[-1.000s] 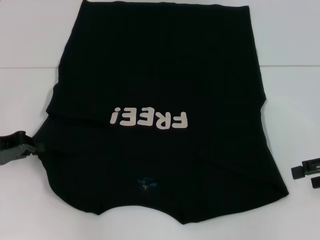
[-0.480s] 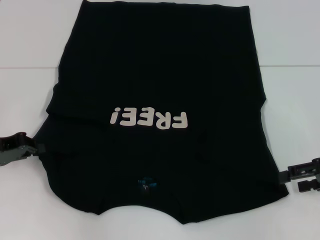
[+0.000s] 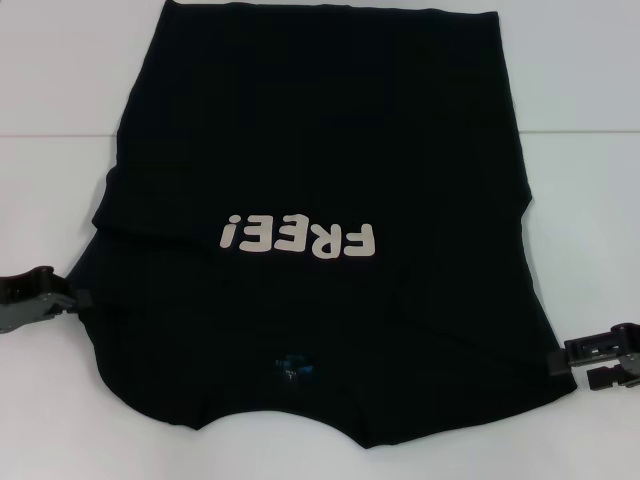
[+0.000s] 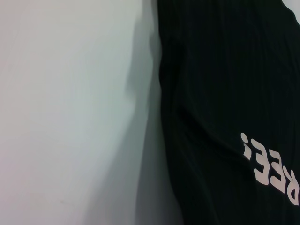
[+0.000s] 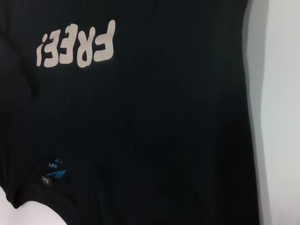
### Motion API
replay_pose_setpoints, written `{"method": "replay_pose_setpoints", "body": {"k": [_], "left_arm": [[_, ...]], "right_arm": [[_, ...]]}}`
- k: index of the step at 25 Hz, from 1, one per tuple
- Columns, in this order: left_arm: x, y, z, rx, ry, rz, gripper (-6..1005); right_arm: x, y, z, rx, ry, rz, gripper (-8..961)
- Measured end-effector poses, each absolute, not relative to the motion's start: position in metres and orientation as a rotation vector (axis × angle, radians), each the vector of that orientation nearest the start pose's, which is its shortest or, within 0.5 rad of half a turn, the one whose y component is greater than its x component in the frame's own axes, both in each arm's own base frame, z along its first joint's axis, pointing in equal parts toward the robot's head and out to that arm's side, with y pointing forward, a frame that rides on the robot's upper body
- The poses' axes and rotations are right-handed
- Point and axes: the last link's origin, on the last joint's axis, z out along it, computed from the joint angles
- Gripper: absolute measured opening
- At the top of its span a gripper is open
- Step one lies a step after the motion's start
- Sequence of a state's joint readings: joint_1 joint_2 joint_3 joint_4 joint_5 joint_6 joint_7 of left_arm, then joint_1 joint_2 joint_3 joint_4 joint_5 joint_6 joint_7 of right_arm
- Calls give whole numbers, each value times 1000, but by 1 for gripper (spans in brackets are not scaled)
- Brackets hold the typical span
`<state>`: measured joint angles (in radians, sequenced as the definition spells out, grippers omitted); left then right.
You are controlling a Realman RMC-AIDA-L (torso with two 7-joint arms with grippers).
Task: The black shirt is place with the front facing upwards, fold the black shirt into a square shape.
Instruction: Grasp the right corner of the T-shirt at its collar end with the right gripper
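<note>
Nearest the robot, at 6 o'clock in the head view, sits the collar end of the black shirt [image 3: 320, 230], blue neck tag [image 3: 293, 366] just above that edge. One shirt, one tag, one "FREE!" print [image 3: 299, 238], two grippers.

Left gripper [image 3: 72, 298] at 8 o'clock, tips touching the shirt's left edge by the sleeve. Right gripper [image 3: 568, 362] at 4 o'clock, tips at the right edge near the shoulder corner. Jaws: left nearly shut, cannot tell whether fabric is pinched; right fully open, holding nothing.

Shirt lies flat, front up, on the white table [image 3: 60, 70]; long axis runs 6 to 12, hem at the far end. Fabric lies inboard of each gripper, so the likely next move is sides folded toward the centreline. Both arms look about equally near.
</note>
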<state>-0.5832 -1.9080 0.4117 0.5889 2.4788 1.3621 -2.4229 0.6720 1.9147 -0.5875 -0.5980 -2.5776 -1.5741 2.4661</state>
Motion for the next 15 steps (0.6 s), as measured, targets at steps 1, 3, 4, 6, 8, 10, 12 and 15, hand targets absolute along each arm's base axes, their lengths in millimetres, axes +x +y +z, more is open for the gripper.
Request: {"method": "replay_pose_setpoints", "body": {"k": [1,3,4,6,8,10,12,15], "left_arm": [[-355,349,72,2426,2525,515,36],[-355,349,71,2427,2524,515,36],[-355,350,71,2428,2523,515,36],[-354,350,71,2428,2522,516,36],[-354,350,71,2428,2522,516,36],[-355,349,71,2428,2522,516,36],[-355,349,71,2427,2523,516,36],[-355,349,71,2426,2523,516,36]], "right_arm": [[313,344,46,-2213,2001,45,912],[313,344,44,-2214,1997,38,912],[312,344,43,-2217,1997,37,912],[311,344,41,-2222,1996,34,912],[311,345,40,-2225,1989,27,912],[310,346,38,-2231,1982,18,912],[309,346,37,-2235,1979,13,912],[308,347,37,-2238,1976,12,912]]}}
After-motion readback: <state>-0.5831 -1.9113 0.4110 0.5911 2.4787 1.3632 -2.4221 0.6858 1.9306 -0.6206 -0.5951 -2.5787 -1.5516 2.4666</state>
